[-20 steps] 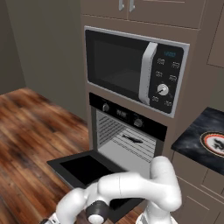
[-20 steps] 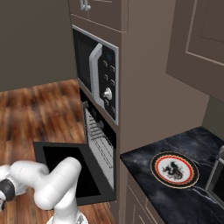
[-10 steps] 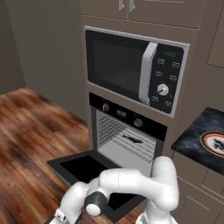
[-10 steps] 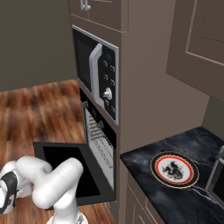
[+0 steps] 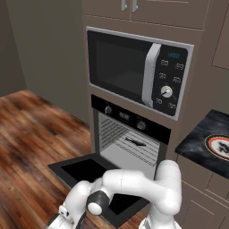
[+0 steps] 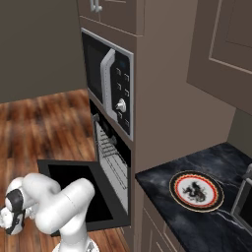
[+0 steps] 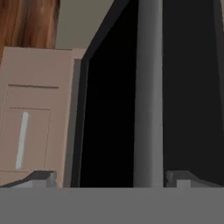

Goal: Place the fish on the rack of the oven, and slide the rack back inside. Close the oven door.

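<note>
With the fish (image 5: pixel 135 142) already lying on the rack (image 5: pixel 134 146) inside the oven (image 5: pixel 129 134), the white arm reaches low beneath the dropped oven door (image 5: pixel 96 179), its gripper (image 7: pixel 111 178) spread wide and holding nothing. Seen from the hand, the door's silver bar handle (image 7: pixel 148 94) runs close in front of the fingertips (image 7: pixel 41 178), against the black panel. The door hangs fully open and closing it appears to be the remaining step. A lift that catches only the handle's edge could let the fingers slip off and the heavy panel fall back; pushing off-centre might leave it ajar.
</note>
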Motion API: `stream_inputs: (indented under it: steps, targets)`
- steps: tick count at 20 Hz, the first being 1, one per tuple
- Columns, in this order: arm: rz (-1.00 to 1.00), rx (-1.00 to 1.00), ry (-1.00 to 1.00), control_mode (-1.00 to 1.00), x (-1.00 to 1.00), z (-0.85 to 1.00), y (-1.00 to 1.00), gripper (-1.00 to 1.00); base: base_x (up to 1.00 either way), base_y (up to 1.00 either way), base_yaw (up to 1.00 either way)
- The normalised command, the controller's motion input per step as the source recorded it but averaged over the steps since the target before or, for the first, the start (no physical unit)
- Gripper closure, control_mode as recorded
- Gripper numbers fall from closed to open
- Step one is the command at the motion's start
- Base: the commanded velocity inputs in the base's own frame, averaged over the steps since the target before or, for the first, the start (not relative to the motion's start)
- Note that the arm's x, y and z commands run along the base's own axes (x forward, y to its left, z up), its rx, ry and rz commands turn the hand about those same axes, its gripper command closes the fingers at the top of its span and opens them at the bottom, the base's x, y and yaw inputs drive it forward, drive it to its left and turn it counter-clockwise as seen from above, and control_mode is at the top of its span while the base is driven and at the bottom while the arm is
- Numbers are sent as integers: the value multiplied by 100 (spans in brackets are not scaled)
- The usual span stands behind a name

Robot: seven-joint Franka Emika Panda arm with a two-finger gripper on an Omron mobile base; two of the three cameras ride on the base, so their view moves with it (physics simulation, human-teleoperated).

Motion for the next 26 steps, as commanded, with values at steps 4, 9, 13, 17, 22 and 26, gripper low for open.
stream_inputs:
  steps: [4,9,13,17,22,26]
  targets:
    - [-21,-36,-11,-100,11,-72,19,-100,0,0,0]
    - [-26,-41,-23,-100,0,-58,11,-100,0,0,0]
    - [-30,-42,-38,-100,0,-18,2,-100,0,0,0]
    - [-35,-43,-46,-100,0,0,0,-100,0,0,0]
    - [-38,-41,-53,-100,0,0,0,-100,0,0,0]
    - [-39,-40,-53,-100,0,2,0,-100,0,0,0]
